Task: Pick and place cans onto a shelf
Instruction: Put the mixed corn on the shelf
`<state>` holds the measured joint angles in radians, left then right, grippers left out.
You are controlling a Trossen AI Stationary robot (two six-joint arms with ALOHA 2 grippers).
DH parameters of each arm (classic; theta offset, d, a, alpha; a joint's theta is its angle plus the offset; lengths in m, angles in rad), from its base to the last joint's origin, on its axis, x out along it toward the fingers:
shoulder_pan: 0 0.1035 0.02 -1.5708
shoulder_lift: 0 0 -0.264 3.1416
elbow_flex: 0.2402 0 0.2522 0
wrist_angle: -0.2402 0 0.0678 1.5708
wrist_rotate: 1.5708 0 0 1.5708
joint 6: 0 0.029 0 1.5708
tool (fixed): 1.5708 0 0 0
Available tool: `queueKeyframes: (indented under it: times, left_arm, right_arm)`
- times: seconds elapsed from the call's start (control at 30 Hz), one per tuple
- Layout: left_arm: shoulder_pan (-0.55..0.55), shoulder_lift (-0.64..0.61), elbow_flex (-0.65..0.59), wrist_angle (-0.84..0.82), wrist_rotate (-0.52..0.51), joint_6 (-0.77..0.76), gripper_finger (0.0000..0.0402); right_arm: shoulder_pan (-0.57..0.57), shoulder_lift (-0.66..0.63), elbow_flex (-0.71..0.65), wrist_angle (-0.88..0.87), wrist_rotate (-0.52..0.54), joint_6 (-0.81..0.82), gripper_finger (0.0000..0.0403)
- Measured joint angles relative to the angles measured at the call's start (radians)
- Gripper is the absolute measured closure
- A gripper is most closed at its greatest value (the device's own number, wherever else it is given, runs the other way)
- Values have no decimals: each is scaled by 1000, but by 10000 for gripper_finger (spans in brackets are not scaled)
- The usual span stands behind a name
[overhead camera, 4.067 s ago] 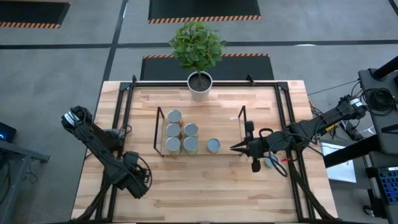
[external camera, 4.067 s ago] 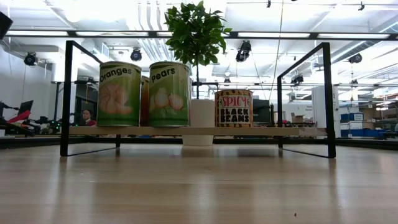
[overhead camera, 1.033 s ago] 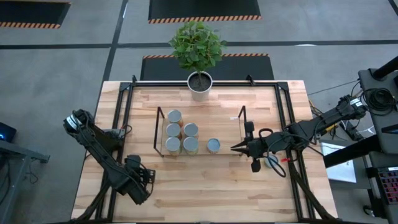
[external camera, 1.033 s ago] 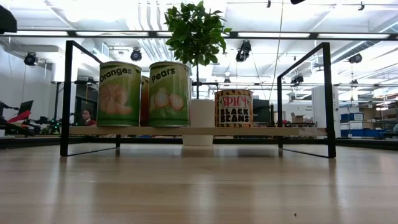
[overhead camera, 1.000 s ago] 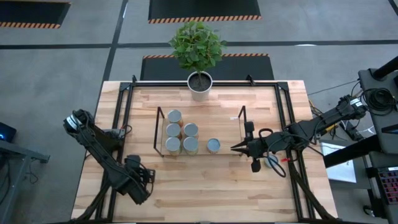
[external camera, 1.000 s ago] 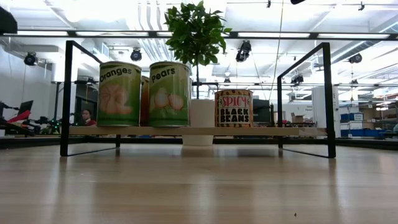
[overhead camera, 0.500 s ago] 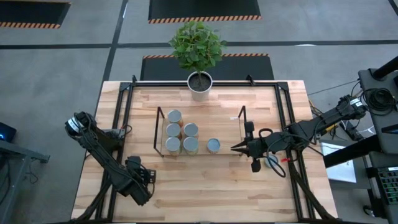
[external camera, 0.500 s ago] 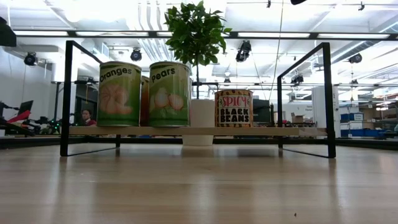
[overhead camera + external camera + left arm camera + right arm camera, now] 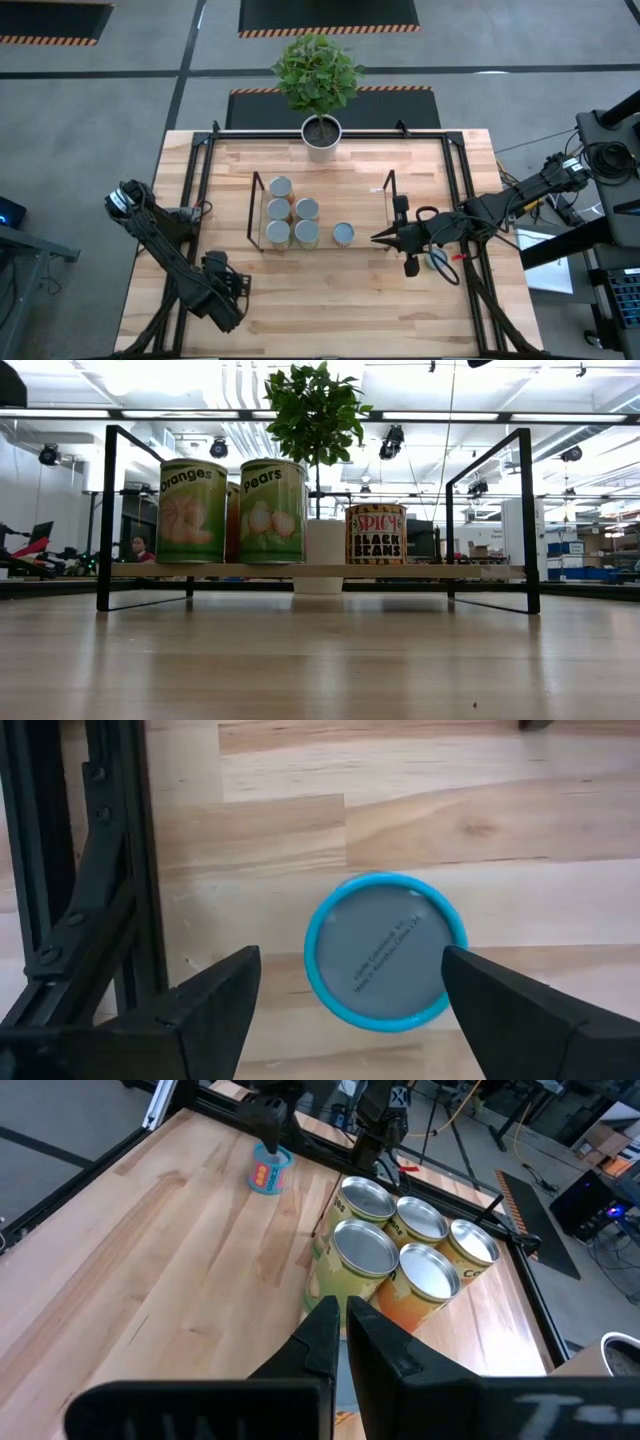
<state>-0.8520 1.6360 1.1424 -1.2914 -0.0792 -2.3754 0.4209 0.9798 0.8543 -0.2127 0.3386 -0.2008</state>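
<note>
One counter [image 9: 330, 300] carries one shelf [image 9: 322, 212] with six cans [image 9: 293, 222], five crowded at its left end, one apart in its right half. One blue-rimmed can [image 9: 383, 961] stands off the shelf by the counter's left-front edge, under the left claw [image 9: 350, 995], fingers apart. Right claw [image 9: 376, 238], pinched together, waits beside the shelf's right frame.

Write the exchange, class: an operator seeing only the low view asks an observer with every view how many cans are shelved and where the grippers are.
Operator: How many cans are on the shelf?
Observer: From above, six cans stand on the shelf.
Operator: Any left over?
Observer: One blue-rimmed can stands on the table between the open fingers of the left gripper, not gripped.
Operator: And the right gripper?
Observer: The right gripper is shut and empty, beside the shelf's right end.
</note>
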Motion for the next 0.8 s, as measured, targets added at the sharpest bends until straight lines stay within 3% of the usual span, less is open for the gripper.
queueKeyframes:
  times: [0.3, 0.43, 0.8]
  left_arm:
    - [6, 1, 1, 57, -16, -35, 70]
    - [8, 3, 1, 74, -72, -35, 54]
    - [16, 3, -19, 70, -67, -34, 49]
  right_arm:
    - [0, 0, 0, -1, 0, 1, 390]
    - [0, 0, 0, -14, 0, 1, 390]
    - [-1, 0, 0, -15, 1, 2, 390]
